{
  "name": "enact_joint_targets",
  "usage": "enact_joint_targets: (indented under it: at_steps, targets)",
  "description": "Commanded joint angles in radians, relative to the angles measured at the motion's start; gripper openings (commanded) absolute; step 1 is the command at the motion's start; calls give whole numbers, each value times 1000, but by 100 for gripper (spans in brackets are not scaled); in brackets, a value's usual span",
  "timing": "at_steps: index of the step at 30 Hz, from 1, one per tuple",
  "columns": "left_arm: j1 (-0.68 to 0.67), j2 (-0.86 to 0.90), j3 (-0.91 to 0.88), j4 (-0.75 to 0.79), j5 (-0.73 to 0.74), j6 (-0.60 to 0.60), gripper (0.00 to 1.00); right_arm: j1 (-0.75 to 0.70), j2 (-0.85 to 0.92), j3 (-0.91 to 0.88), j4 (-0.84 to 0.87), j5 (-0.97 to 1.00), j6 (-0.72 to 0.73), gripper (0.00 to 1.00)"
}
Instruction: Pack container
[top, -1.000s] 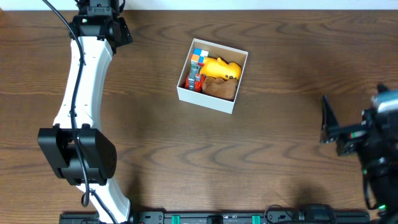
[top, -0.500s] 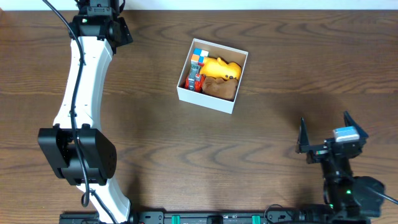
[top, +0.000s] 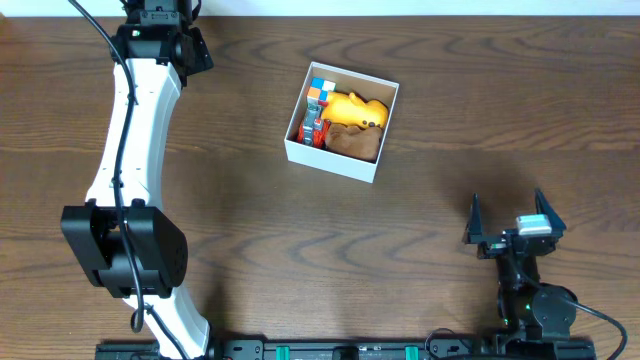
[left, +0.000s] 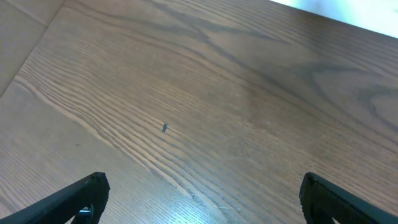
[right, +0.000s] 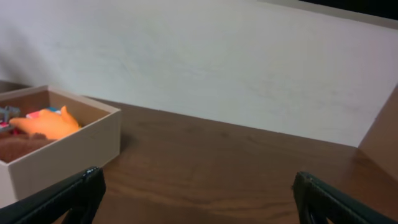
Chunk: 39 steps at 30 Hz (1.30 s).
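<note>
Several toys (top: 352, 110) packed in container (top: 332, 161), none loose on surface (top: 250, 220); task seemingly done; both my jaws wide, empty.

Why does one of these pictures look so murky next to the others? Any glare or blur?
Overhead: evenly lit and sharp, no glare. Left wrist: crisp wood grain on the table, with a bright washed-out strip at the top right. Right wrist: dim and grainy, the container looking soft at the left edge.
</note>
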Motion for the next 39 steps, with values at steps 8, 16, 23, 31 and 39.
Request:
enact_joint_targets:
  at_steps: [8,16,23,31,39]
  targets:
    - [1,-3,5,0,-2,-2,98,26,-14,-18,-65,23,19,99]
    - [1,-3,5,0,-2,-2,98,26,-15,-18,-80,23,-11,99]
    - [1,-3,5,0,-2,-2,98,26,-14,-18,-101,23,-11,99]
    - [1,-3,5,0,-2,-2,98,25,-13,-18,-125,23,-11,99]
    - [1,-3,5,0,-2,-2,98,25,-12,-18,-125,23,-11,99]
